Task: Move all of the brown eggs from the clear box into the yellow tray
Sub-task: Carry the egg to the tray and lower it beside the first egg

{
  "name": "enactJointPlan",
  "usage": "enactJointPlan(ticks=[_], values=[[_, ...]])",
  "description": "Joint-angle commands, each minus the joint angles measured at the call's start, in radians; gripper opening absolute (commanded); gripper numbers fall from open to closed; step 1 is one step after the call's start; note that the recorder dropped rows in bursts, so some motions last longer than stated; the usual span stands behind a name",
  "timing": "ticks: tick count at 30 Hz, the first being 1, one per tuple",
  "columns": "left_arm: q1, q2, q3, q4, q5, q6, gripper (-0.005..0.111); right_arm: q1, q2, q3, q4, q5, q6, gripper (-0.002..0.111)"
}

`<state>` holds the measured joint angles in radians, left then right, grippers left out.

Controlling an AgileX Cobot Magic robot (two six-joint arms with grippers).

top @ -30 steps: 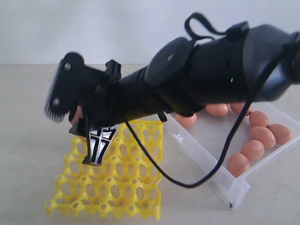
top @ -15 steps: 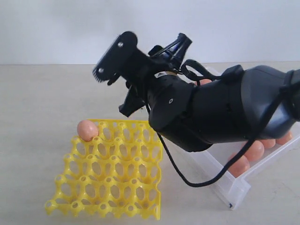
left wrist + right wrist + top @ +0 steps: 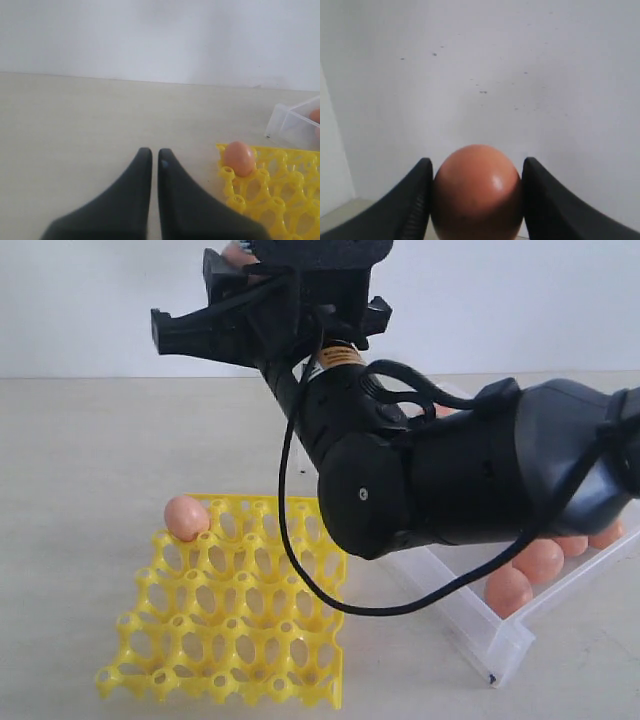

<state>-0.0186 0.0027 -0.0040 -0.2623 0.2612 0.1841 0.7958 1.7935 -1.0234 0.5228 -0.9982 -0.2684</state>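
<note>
Lift: right gripper (image 3: 477, 161) raised higher, clamping brown egg (image 3: 477, 195) | left gripper (image 3: 154, 151) jaws closed | second egg (image 3: 186, 517) in yellow tray (image 3: 215, 688) unmoved

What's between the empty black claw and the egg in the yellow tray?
Bare table, then the yellow tray's rim; the left wrist view shows it between left gripper and egg.

We see a pale beige tabletop (image 3: 70, 470), matte, with faint streaky grain. It runs back to a plain white wall (image 3: 520, 300) and we mark a straight join between them. In the right wrist view we spot a few small dark specks (image 3: 482, 92) on the wall and a vertical seam (image 3: 330, 125) near one edge
</note>
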Motion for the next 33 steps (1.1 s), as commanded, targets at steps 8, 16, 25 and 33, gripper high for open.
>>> enactJointPlan(ticks=[8, 16, 25, 33], values=[[-0.004, -0.003, 0.004, -0.003, -0.006, -0.008, 0.004, -0.241, 0.122, -0.015, -0.991, 0.293, 0.793, 0.0], [-0.004, -0.003, 0.004, -0.003, -0.006, -0.008, 0.004, -0.378, 0.355, -0.094, -1.411, -0.134, 1.276, 0.0], [-0.004, -0.003, 0.004, -0.003, -0.006, -0.008, 0.004, -0.378, 0.448, -0.203, -1.499, -0.062, 1.31, 0.0], [-0.004, -0.003, 0.004, -0.003, -0.006, -0.008, 0.004, -0.378, 0.44, -0.203, -1.689, 0.166, 1.306, 0.0]])
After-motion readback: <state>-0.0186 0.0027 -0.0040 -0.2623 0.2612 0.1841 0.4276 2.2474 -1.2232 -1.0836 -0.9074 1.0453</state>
